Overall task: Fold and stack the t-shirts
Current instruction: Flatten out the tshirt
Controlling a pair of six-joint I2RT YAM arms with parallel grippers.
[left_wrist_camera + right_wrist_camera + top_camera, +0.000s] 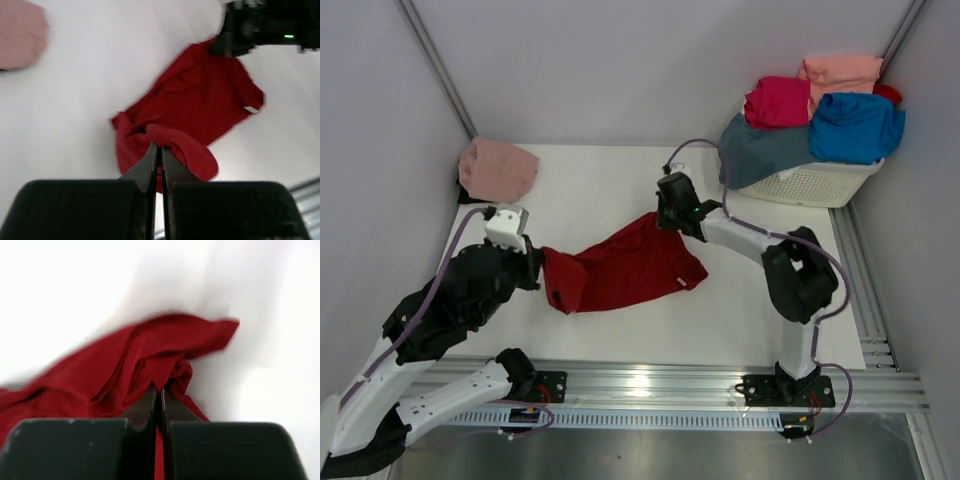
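dark red t-shirt lies crumpled mid-counter. the left end effector pinches a fold at its left edge, and the right end effector is clamped on its far corner.

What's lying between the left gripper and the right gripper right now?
The red shirt spans it: left gripper shut on one end, right gripper on the other. The top view shows this.
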